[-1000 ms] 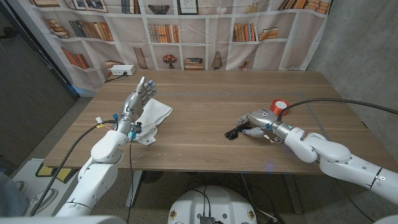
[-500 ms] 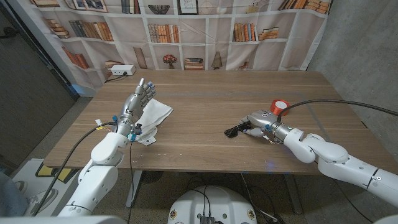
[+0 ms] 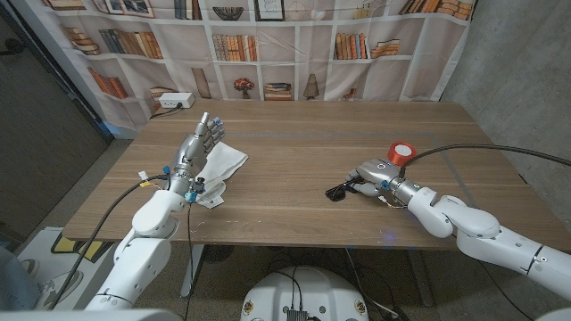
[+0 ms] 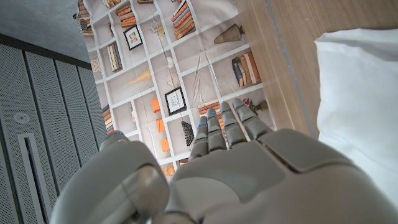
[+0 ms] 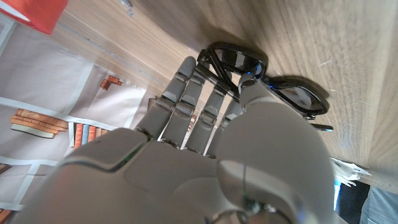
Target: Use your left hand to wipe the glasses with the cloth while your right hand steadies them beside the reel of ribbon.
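Middle of frame: bare desk (image 3: 294, 169) between cloth (image 3: 220, 166) and glasses (image 3: 342, 189), passable.
Right of frame: ribbon reel (image 3: 401, 152) stands just behind right hand (image 3: 373, 175).

The cloth (image 3: 219, 166) lies on the table's (image 3: 294, 143) left part, with the left hand (image 3: 198, 143) at its left edge, fingers pointing to the far side. The glasses (image 3: 340, 190) lie on the right part (well apart from the cloth), under and just left of the right hand (image 3: 370, 174). The reel (image 3: 401, 152) stands just beyond that hand, to its right. A backdrop (image 3: 268, 45) hangs behind the table.
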Controlling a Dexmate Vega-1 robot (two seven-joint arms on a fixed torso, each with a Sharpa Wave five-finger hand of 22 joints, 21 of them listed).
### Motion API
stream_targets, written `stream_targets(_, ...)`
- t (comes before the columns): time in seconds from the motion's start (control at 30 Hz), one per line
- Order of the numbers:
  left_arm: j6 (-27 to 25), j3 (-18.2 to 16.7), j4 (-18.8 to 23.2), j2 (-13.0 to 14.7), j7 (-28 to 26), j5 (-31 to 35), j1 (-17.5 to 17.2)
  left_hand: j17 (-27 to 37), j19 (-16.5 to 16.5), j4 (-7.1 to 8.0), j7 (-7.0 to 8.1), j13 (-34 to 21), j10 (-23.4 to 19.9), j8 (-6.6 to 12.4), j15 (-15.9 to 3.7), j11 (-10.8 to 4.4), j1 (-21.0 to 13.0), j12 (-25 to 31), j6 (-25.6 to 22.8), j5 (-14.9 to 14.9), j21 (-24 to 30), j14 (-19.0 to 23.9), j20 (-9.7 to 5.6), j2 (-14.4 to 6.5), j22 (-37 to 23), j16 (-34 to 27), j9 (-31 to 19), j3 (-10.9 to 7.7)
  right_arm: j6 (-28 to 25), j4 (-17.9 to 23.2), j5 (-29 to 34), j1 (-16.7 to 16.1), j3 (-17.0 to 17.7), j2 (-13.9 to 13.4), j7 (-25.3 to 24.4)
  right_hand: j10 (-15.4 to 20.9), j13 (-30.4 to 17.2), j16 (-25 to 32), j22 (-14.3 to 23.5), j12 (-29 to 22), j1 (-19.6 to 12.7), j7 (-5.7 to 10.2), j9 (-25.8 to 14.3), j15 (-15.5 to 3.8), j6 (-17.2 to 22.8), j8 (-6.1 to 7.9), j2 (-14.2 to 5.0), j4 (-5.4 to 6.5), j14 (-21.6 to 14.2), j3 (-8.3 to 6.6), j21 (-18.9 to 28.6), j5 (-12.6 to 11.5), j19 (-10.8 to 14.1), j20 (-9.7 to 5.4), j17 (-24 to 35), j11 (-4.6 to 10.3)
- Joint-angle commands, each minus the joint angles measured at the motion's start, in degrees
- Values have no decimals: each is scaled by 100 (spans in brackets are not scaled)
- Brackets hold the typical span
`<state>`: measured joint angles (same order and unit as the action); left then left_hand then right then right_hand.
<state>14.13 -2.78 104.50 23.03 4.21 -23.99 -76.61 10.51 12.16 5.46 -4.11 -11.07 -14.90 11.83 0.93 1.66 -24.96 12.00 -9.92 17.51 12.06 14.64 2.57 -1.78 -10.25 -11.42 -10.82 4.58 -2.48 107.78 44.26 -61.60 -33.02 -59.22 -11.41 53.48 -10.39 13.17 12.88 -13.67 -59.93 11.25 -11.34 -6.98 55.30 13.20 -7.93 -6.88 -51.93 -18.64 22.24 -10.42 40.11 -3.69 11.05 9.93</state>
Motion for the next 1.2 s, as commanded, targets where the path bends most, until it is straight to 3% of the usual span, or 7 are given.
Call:
stream_targets(0.03, -49, 33, -27, 17, 42, -24, 42, 17, 21, 10, -3, -8, -54, -22, 6, -11, -16, 3, -18, -4, -8, 54, 26, -26, -18, 8, -5, 20, -141, 69, 7, -126, 45, 30, -193, 113, -21, 21, 21, -20, -1, -24, -14, -664, 111, 43, -87, 17, -97, 3, 54, 5, 72, -813, 21, -10)
stream_targets(0.27, -42, 38, -73, 29, 75, -58, 74, 18, 22, 10, -5, -8, -61, -23, 6, -15, -18, 2, -18, -7, -10, 57, 27, -30, -18, 9, -5, 26, -308, 178, -4, -210, 127, 59, -344, 144, -20, 17, 30, -8, -14, -52, -13, -663, 139, 28, -86, 6, -143, 13, 81, 5, 94, -815, 20, -25)
stream_targets(0.47, -37, 10, -66, 38, 61, -64, 67, 18, 26, 11, -2, -8, -57, -22, 8, -17, -21, -2, -23, -10, -10, 64, 25, -34, -19, 7, -5, 31, -423, 156, -73, -280, 223, 204, -739, 95, -21, -18, 41, 45, 19, -64, -16, -650, -11, -63, -140, 48, -144, 24, 95, -3, 61, -809, 12, -46)
stream_targets(0.6, -44, -5, -44, 38, 40, -58, 62, 18, 28, 12, -5, -8, -68, -18, 8, -5, -24, 0, -36, -12, -10, 66, 18, -38, -19, 8, -6, 35, -414, 36, -376, -406, 360, 437, -1281, 54, -22, -40, 56, 88, 91, -75, -21, -644, -179, -145, -226, 138, -152, 22, 116, -9, 44, -808, 11, -20)
stream_targets(0.83, -112, -19, 16, 68, 10, -22, 78, 18, 37, 12, 1, -9, -92, -13, -6, -20, -30, 5, -54, -16, -9, 80, 14, -47, -19, 5, -6, 40, -296, -25, -864, -540, 502, 780, -1898, 20, -22, -55, 63, 115, 120, -89, -25, -647, -238, -169, -247, 176, -149, 15, 129, -12, 36, -813, 10, -27)
stream_targets(1.2, -121, 44, -33, 85, 71, -21, 202, 17, 40, 10, 5, -9, -109, -8, -16, -23, -45, 6, -76, -22, -11, 91, 17, -65, -19, 5, -6, 43, -77, 208, -1520, -706, 685, 966, -2130, 116, -22, -46, 77, 99, 184, -110, -33, -638, -234, -162, -289, 263, -216, -3, 173, -15, 64, -812, 19, -36)
